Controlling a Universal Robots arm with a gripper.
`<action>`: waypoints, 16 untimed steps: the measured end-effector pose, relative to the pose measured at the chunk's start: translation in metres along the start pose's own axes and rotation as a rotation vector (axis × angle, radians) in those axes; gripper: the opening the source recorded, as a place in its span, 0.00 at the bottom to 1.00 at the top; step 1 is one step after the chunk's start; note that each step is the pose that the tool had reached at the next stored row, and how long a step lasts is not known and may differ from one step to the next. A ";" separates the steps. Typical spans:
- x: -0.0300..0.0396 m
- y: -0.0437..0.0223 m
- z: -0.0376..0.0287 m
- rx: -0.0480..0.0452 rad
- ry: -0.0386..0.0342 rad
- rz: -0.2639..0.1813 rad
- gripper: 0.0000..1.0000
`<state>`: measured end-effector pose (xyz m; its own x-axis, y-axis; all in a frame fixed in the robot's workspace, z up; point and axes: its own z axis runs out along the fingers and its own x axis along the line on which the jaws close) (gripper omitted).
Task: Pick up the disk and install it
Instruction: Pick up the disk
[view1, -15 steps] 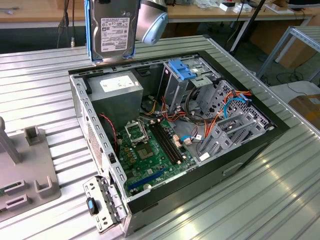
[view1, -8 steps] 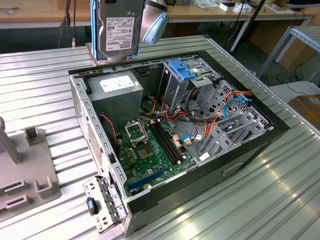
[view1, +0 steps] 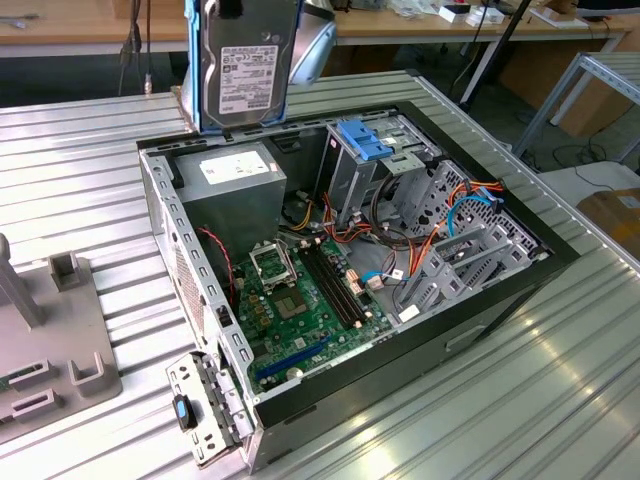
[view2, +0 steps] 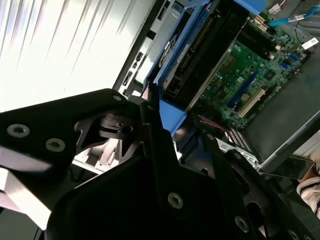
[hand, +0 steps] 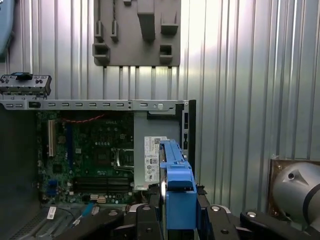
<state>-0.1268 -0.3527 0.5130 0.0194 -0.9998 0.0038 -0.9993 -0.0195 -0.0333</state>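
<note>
The disk hangs upright in the air above the far rim of the open computer case, its label facing the exterior camera and blue rails along its edges. My gripper is shut on it, black fingers pressing either side of the blue rail. In the second wrist view the disk runs away from my gripper over the motherboard. Inside the case stands the metal drive cage with its blue latch.
The power supply, motherboard and loose orange and blue cables lie inside the case. A grey fixture block sits on the ribbed metal table at the exterior view's left. A hinged metal bracket sticks out from the case's near corner.
</note>
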 end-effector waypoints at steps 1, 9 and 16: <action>0.0059 0.0001 0.0002 -0.0001 -0.0002 0.000 0.37; 0.0178 0.0004 0.0013 0.0000 -0.0001 0.000 0.37; 0.0182 0.0004 0.0015 -0.0001 -0.0001 0.000 0.37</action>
<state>-0.1268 -0.3709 0.5115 0.0194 -0.9998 0.0037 -0.9993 -0.0196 -0.0332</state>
